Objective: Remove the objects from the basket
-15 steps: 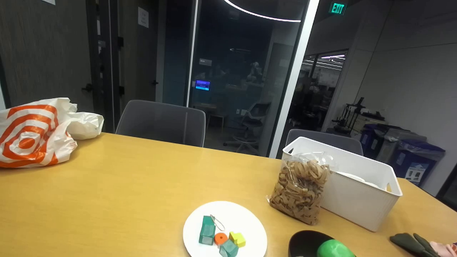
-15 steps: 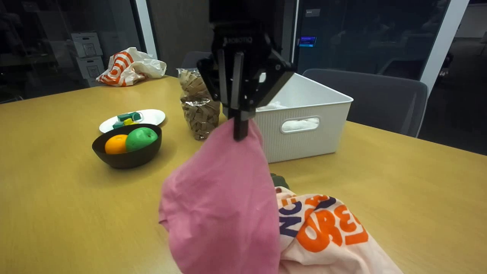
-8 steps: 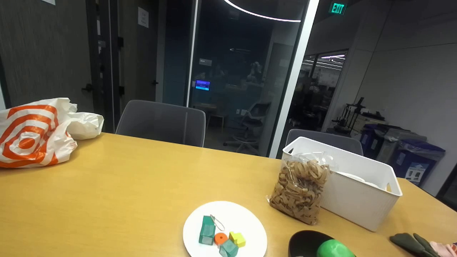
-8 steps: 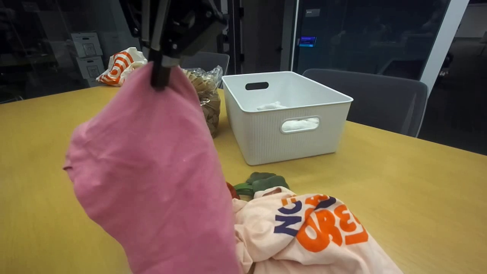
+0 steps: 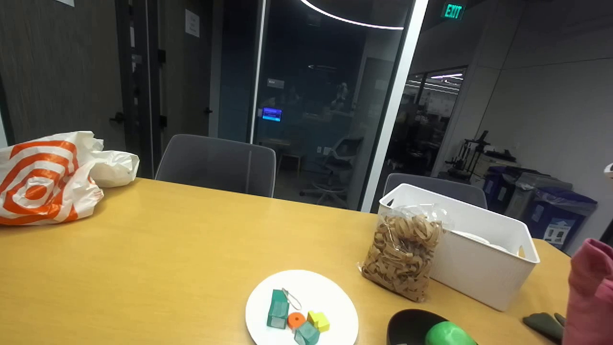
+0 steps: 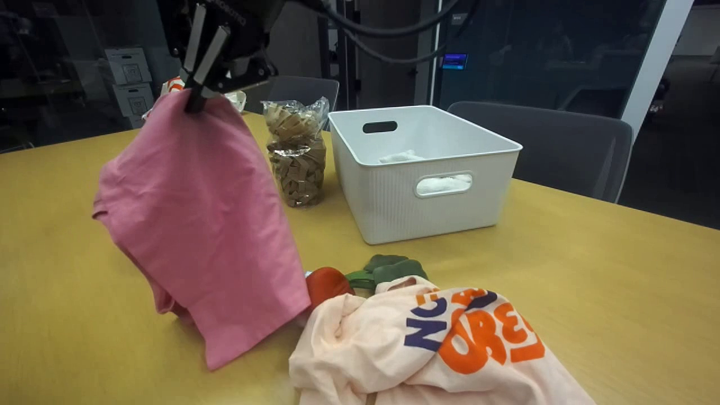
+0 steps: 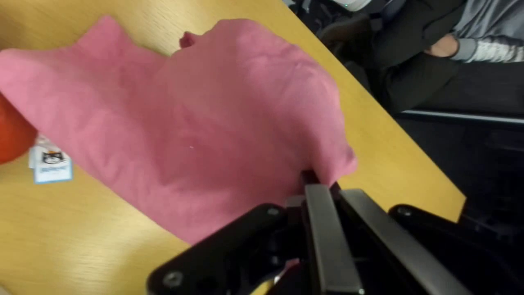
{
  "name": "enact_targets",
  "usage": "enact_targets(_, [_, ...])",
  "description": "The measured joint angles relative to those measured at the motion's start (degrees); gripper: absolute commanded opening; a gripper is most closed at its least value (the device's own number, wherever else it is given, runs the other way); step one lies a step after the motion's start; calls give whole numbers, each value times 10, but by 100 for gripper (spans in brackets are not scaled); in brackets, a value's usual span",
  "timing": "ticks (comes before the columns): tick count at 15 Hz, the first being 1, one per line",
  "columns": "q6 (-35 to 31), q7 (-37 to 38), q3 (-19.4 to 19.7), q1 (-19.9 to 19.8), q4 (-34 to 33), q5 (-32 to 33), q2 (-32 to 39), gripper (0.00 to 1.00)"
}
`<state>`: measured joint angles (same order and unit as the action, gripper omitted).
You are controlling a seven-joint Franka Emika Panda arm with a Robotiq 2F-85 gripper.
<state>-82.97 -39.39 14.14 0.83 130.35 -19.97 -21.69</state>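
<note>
Clear plastic holds brown strips in an upright bag [image 5: 402, 256] at the right of the frame in an exterior view, hiding part of the white basket [image 5: 486, 273] behind it; something white [image 5: 471, 236] shows inside. At lower centre there, a plate [image 5: 330, 292] carries small pieces [image 5: 293, 317] in green, orange and yellow, near a dark bowl [image 5: 401, 330] with a green round thing [image 5: 448, 334]. In an exterior view, a red rounded thing [image 6: 329, 284] and dark green pieces [image 6: 396, 269] show below the middle, beside the peach cloth [image 6: 416, 360], crumpled on the surface [image 6: 590, 270] and printed in orange and dark blue. The magenta-pink cloth [image 6: 208, 208] is plain, softly creased, and narrows to a lower corner; whether that touches the surface I cannot tell. It hangs at the left of the frame, outside the basket, its top pinched by the gripper [image 6: 197, 101] at upper left. In the wrist view it spreads up and leftward from the gripper.
</note>
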Motion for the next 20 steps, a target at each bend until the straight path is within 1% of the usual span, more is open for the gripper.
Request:
enact_targets(4, [58, -50, -14, 16, -28, -89, 42, 1])
enact_targets(7, [113, -88, -23, 17, -51, -145, 61, 1])
enact_targets(10, [178, -98, -22, 7, -67, -181, 91, 1])
enact_targets(12, [194, -84, -22, -9, -69, -184, 123, 1])
enact_targets(14, [193, -59, -22, -26, -69, -184, 160, 1])
enact_targets(15, [181, -44, -23, -34, -68, -183, 178, 1])
enact_targets(17, [121, -23, -26, -46, -66, -168, 208, 1])
enact_targets(20, [19, -11, -35, -52, -62, -118, 233, 2])
